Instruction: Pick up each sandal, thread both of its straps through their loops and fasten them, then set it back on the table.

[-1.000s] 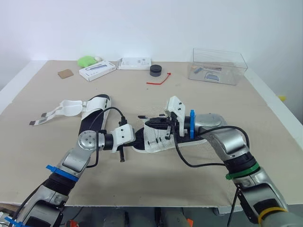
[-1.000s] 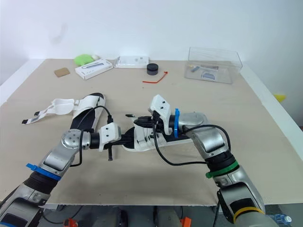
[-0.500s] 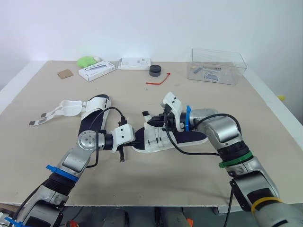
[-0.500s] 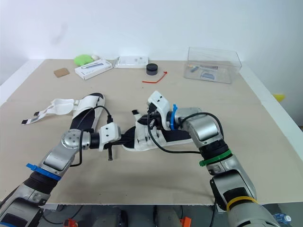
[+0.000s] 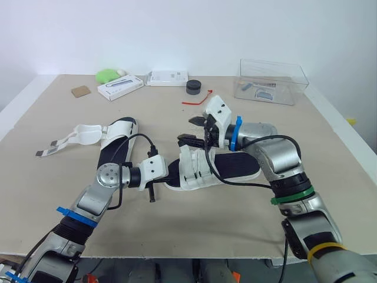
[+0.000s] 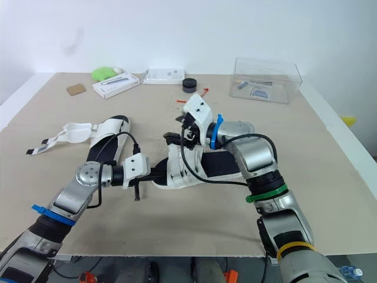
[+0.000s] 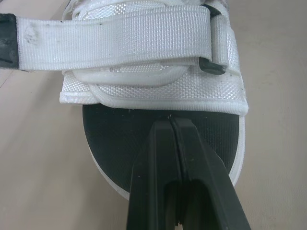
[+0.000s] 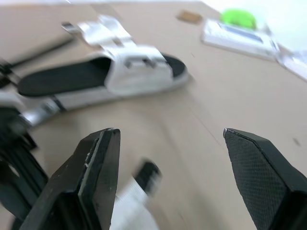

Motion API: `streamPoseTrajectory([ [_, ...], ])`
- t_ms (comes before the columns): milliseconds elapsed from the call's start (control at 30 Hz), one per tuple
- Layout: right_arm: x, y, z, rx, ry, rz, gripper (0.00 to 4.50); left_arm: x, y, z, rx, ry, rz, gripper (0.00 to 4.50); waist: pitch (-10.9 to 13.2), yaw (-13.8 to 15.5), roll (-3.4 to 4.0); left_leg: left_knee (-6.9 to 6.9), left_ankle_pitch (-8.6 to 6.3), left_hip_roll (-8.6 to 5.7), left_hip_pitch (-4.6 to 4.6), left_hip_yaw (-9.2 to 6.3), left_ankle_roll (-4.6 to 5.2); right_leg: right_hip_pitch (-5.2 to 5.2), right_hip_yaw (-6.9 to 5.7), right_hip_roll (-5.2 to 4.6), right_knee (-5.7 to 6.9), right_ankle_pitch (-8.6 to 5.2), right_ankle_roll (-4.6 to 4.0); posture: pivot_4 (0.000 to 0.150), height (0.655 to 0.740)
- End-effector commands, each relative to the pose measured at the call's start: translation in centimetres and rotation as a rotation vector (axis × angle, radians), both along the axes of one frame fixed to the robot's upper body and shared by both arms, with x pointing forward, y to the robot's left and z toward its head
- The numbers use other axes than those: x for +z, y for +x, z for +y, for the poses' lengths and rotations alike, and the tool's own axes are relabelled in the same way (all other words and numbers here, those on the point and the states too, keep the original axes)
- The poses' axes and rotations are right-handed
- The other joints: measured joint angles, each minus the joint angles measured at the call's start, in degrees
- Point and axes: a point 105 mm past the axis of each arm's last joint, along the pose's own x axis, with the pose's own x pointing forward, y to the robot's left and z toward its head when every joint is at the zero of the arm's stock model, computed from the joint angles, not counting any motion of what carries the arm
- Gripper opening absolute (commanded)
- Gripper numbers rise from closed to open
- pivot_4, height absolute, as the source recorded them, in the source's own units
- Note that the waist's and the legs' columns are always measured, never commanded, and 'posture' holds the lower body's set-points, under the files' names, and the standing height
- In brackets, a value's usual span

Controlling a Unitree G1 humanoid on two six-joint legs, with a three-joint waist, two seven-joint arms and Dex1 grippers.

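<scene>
Locate the sandal [image 5: 234,165] flat on the table [image 5: 235,219], strap part toward its toe. Find the second sandal [image 5: 118,138] just left of it, with both straps undone, and the clear box [image 5: 272,82] well beyond it.

Note the left gripper [image 5: 169,172] closed tight at the sandal's toe, tips set on the bare insole just ahead of the front strap [image 7: 115,29] (pinning rather than pinching, to judge by the left wrist view). Take that strap as already across and through its buckle.

Note the right gripper [image 5: 189,131] spread wide above the sandal's strap part, holding nothing. See a loose strap end [image 8: 139,187] with a dark tip just below its fingers; treat it as not yet fastened.

Probable faults from here:
- Missing the strap end on closing too high or off to one side: thin, limp webbing, easy to knock away.
- Dragging the sandal out from under the left gripper by pulling hard, given a hold by pressure alone.
- Pressing the tail down short of its loop, giving a weak fastening.
</scene>
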Motion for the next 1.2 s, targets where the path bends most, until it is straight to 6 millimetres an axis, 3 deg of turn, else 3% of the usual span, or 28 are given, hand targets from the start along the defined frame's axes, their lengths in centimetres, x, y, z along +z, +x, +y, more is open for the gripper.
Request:
streamPoseTrajectory([
  [33,0.5,-0.4,1.0,0.053,-0.011,-0.029,2.47,-3.7,-0.5,1.1,0.036,0.106,0.112,0.00,0.0,0.0,0.00,0.00,0.00,0.00,0.00,0.00,0.00,0.00,0.00,0.01,0.00,0.00,0.00,0.150,0.7400],
  [100,-1.5,0.3,0.7,0.023,-0.054,0.039,1.29,-3.6,-0.5,0.9,0.031,0.105,0.106,0.00,0.0,0.0,0.00,0.00,0.00,-0.01,-0.01,0.03,0.00,-0.01,0.00,0.01,0.00,0.00,-0.01,0.150,0.7400],
  [200,-3.1,1.1,-0.3,-0.014,-0.116,0.082,0.05,-3.6,-0.5,0.9,0.032,0.104,0.105,0.00,0.0,0.0,0.00,0.01,0.00,-0.04,-0.03,0.02,0.00,-0.02,-0.01,-0.02,0.00,0.01,-0.03,0.150,0.7400],
  [433,-5.0,1.2,-0.6,0.011,-0.240,0.097,0.05,-3.8,-0.8,1.2,0.036,0.107,0.106,0.00,0.0,0.0,0.00,0.00,0.00,-0.07,-0.07,0.07,0.00,-0.09,0.01,-0.02,0.00,0.01,-0.02,0.150,0.7400],
  [567,-2.7,1.8,-0.6,-0.015,-0.176,0.035,0.05,-3.8,-0.9,1.3,0.038,0.108,0.107,0.00,0.0,0.0,0.01,0.00,0.00,-0.06,-0.07,0.05,0.00,-0.09,0.01,-0.01,0.00,0.00,-0.02,0.150,0.7400],
  [600,-1.4,2.0,-1.1,-0.023,-0.154,-0.002,0.50,-3.8,-0.9,1.3,0.040,0.106,0.107,0.00,0.0,0.0,0.01,0.00,0.00,-0.06,-0.07,0.06,0.00,-0.10,0.01,-0.02,0.00,0.01,-0.02,0.150,0.7400],
  [700,1.0,2.3,-2.9,-0.040,-0.107,-0.050,1.14,-3.6,-0.8,1.3,0.043,0.103,0.101,0.00,0.0,0.0,0.02,0.00,0.00,-0.06,-0.11,0.06,0.00,-0.12,0.00,-0.02,0.00,0.01,-0.02,0.150,0.7400],
  [733,1.4,2.4,-3.7,-0.051,-0.101,-0.059,1.69,-3.5,-0.8,1.4,0.045,0.100,0.095,0.00,0.0,0.0,0.02,0.00,0.00,-0.08,-0.18,0.06,0.00,-0.18,0.00,-0.02,0.00,0.02,-0.02,0.150,0.7400],
  [933,1.0,1.7,-10.6,-0.063,-0.143,-0.049,4.32,-2.0,-0.1,1.1,0.052,0.046,0.052,0.00,0.0,0.1,0.01,-0.05,-0.04,-0.14,-0.19,0.02,0.00,-0.15,0.02,-0.02,-0.03,-0.01,-0.10,0.150,0.7400],
  [1033,-1.0,0.8,-13.0,-0.037,-0.143,0.050,4.43,0.2,-0.2,0.6,0.030,-0.063,0.055,0.00,0.0,0.0,-0.01,-0.05,-0.04,-0.16,-0.20,0.04,0.00,-0.16,0.04,-0.01,-0.04,-0.04,-0.04,0.150,0.7400],
  [1167,-3.5,0.0,-13.1,0.015,-0.139,0.141,4.43,2.2,-1.0,0.4,-0.018,-0.161,0.062,0.00,0.2,-0.7,0.05,-0.05,-0.06,-0.06,-0.26,0.23,0.04,-0.32,0.15,0.00,-0.04,-0.02,-0.01,0.150,0.7400],
  [1200,-4.0,0.0,-13.1,0.022,-0.137,0.156,4.50,2.6,-1.1,0.5,-0.025,-0.172,0.055,0.52,0.3,-0.8,0.07,-0.04,-0.06,0.00,-0.31,0.25,0.04,-0.38,0.16,0.01,-0.03,-0.01,-0.02,0.150,0.7400],
])
